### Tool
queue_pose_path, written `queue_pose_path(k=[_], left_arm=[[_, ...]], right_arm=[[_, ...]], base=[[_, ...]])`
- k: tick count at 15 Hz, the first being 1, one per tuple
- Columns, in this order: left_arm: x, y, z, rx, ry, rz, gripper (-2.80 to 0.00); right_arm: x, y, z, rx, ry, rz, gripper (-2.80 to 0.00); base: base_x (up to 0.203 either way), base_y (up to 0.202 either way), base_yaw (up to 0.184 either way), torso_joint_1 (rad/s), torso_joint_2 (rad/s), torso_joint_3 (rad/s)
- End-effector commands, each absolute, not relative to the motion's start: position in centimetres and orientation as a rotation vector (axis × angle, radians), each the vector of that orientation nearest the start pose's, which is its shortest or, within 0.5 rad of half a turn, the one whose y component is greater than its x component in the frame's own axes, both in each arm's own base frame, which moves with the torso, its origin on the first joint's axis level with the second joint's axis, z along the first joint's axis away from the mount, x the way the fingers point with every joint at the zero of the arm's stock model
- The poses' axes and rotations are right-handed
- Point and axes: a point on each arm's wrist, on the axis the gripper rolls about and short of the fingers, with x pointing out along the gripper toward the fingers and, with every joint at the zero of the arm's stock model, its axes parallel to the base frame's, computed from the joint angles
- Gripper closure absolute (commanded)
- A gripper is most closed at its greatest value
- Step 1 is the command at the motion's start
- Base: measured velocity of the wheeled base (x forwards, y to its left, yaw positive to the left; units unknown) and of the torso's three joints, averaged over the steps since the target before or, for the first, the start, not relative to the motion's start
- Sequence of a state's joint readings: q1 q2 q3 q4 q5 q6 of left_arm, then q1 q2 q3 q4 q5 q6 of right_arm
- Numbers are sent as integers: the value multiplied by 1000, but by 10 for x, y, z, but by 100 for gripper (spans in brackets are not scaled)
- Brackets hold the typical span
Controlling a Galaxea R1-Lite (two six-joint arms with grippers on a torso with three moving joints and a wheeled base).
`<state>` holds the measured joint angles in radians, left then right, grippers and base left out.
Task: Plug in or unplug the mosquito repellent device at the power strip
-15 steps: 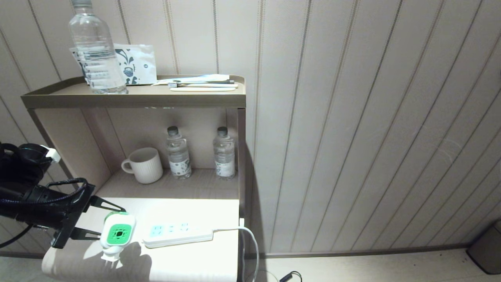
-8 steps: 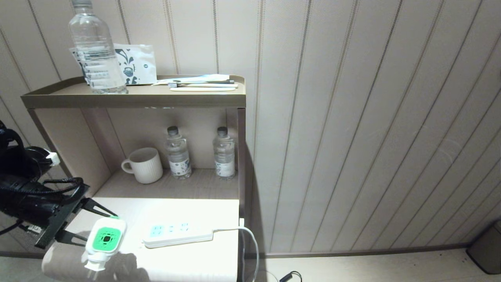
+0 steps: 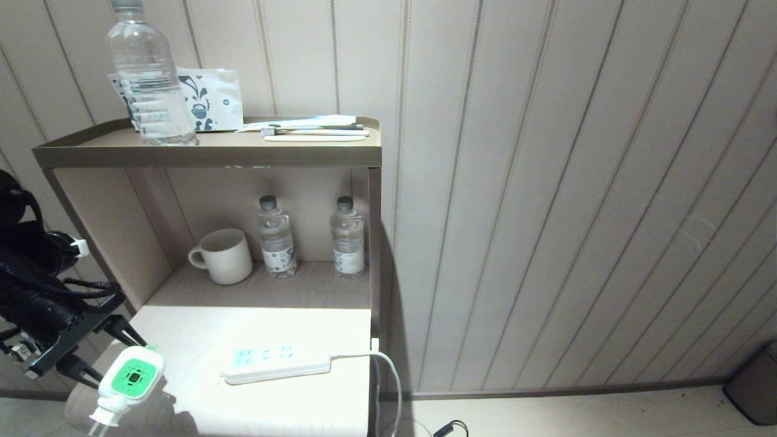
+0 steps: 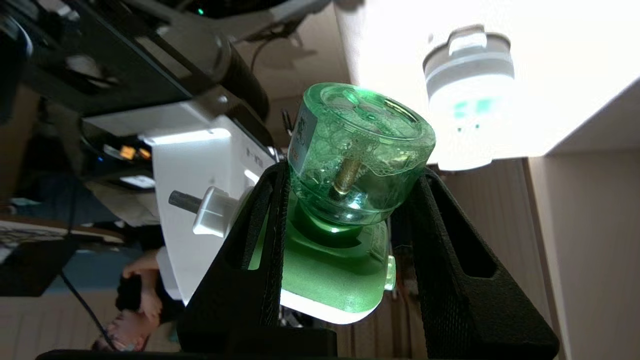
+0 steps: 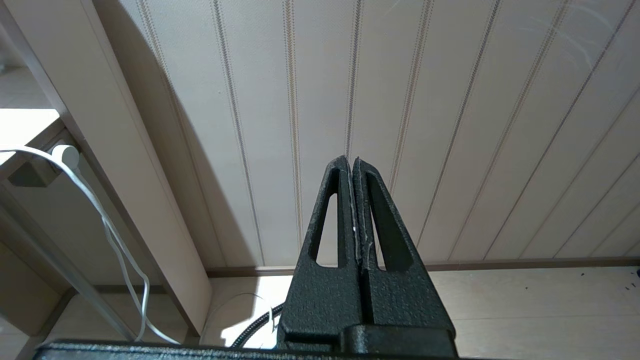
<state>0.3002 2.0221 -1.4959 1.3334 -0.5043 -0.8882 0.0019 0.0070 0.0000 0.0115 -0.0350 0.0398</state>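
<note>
While our left arm reaches in low from the left edge of the head view, its black wrist angles downward and toward the front left corner of the worktop (image 3: 273, 328), with the left gripper (image 3: 103, 358) just off that corner. We see cables looping over the arm's dark body.

Our right arm is out of the head view; its wrist camera looks at a pale panelled wall and a strip of floor, with the right gripper (image 5: 352, 170) pointing at that wall.

We work at a bright white worktop that forms the lower level of a tan shelf unit (image 3: 206, 152). On it lies the power strip (image 3: 276, 362), flat, with its white cable (image 3: 388, 376) running off the right edge and down. On the recessed shelf behind stand a ribbed mug (image 3: 223, 256) and two small water bottles (image 3: 277, 238). On top of the unit we see a large clear bottle (image 3: 145, 79), a printed packet (image 3: 209, 100) and some flat items. The panelled wall fills the right side.

Our left jaws are partly spread and clamp the mosquito repellent device (image 3: 128, 379) on both sides; the left wrist view shows the black fingers (image 4: 260, 220) pressed against its green bottle and head. It hangs tilted, prongs pointing down and left, clear of the power strip and well apart from its sockets. Our right jaws are pressed together, holding nothing.
</note>
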Motion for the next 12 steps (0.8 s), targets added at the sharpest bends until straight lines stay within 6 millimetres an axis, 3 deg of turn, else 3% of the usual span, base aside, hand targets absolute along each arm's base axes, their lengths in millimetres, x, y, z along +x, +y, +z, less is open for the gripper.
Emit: queue_pose_path(k=[1, 6, 9, 12], left_arm=[[295, 80, 138, -1340, 1785, 685, 0], [300, 50, 158, -1196, 1956, 397, 0], [319, 33, 162, -1143, 1931, 178, 0], [335, 18, 158, -1083, 1924, 108, 0]], right_arm=[[-22, -1, 75, 40, 18, -33, 0], [-22, -1, 75, 40, 18, -33, 0], [-22, -1, 75, 40, 18, -33, 0], [-22, -1, 75, 40, 18, -33, 0]], base=[[0, 0, 0, 0, 0, 0], [0, 0, 0, 0, 0, 0], [0, 0, 0, 0, 0, 0], [0, 0, 0, 0, 0, 0]])
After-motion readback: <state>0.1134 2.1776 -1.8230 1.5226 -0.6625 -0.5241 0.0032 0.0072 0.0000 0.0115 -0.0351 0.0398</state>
